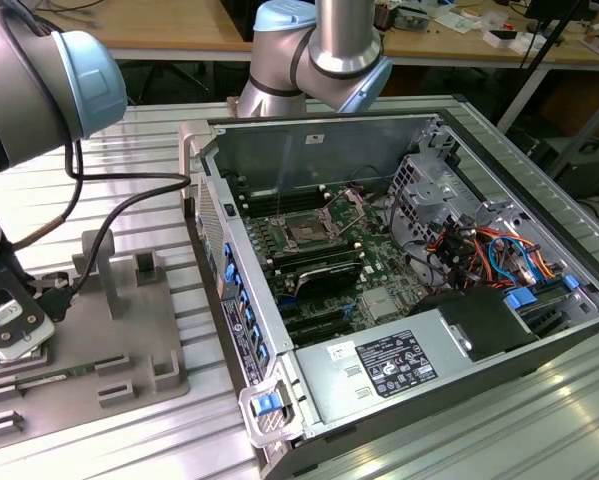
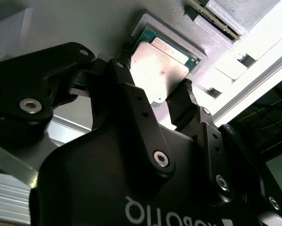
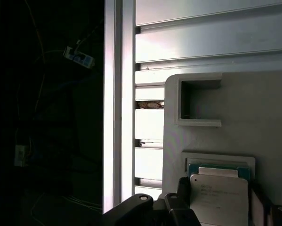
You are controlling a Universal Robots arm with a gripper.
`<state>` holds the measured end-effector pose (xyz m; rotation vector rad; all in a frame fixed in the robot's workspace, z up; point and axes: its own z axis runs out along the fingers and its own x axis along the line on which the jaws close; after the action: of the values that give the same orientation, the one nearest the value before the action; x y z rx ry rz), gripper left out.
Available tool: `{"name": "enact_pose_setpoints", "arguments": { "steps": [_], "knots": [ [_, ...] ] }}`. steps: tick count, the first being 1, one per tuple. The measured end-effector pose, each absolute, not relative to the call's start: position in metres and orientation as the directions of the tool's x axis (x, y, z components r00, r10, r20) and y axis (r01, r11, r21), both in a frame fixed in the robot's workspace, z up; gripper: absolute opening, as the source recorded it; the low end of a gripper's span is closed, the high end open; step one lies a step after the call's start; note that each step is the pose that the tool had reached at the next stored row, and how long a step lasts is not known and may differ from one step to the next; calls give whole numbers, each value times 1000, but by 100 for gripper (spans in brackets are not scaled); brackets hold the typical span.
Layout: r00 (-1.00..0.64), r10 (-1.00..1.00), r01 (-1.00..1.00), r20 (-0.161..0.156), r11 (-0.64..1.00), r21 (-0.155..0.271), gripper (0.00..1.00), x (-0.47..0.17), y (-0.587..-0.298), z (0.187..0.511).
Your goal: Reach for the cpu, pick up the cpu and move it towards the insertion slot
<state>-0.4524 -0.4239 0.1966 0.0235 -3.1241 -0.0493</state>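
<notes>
Sitting flat in a recess of the grey plate (image 3: 202,117), the cpu (image 2: 157,70) lies right under the hand (image 2: 154,76); whether the hand pinches it, I cannot tell. Both are at the exterior view's lower left, well apart from the insertion slot (image 1: 307,232) at centre.

cpu (image 2: 159,66) shiny metal top; fixture plate (image 3: 253,108) matt grey plastic.
</notes>
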Motion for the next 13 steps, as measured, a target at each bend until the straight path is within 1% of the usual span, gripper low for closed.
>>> {"name": "enact_pose_setpoints", "arguments": {
  "steps": [13],
  "knots": [
    [-1000,-15,-15,17,999,32,55,-452,-424,208]
  ]
}}
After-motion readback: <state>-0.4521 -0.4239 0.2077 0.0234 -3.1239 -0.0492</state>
